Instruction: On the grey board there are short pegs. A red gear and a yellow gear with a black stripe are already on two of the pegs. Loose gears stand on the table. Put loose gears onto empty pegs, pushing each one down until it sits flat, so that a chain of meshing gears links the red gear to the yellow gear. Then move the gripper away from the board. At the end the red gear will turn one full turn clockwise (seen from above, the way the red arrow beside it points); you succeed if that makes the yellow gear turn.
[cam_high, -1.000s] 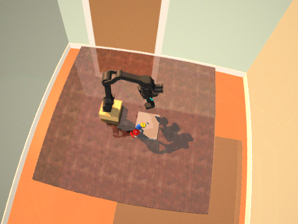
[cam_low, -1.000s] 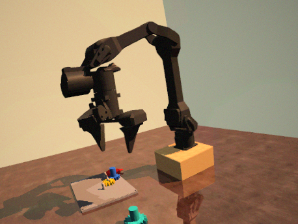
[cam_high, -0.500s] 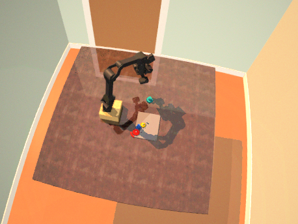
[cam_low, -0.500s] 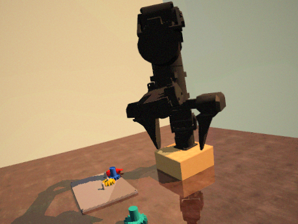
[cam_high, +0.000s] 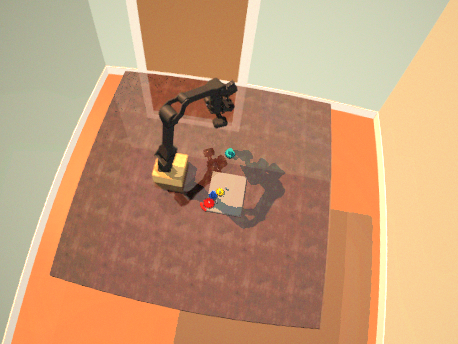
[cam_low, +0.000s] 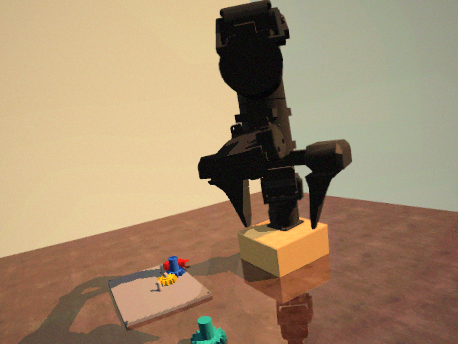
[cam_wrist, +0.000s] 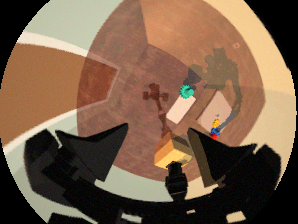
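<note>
Three gears stand on the grey square board: a red toothed gear, a blue gear with an upright round handle, and a yellow toothed gear. Blue lies between the other two, evidently as the link meant to carry rotation across. Tooth contact and full seating cannot be verified at this size.

A loose teal gear with a cylindrical handle stands upright on the table, off the board. One short bare peg shows near yellow; teal is probably a spare, if blue meshes properly.

The black two-finger gripper is spread almost fully, holds nothing, and hangs high, well apart from the board. The tall handles presumably provide a grasp above the teeth. No brand, label or writing is readable.
</note>
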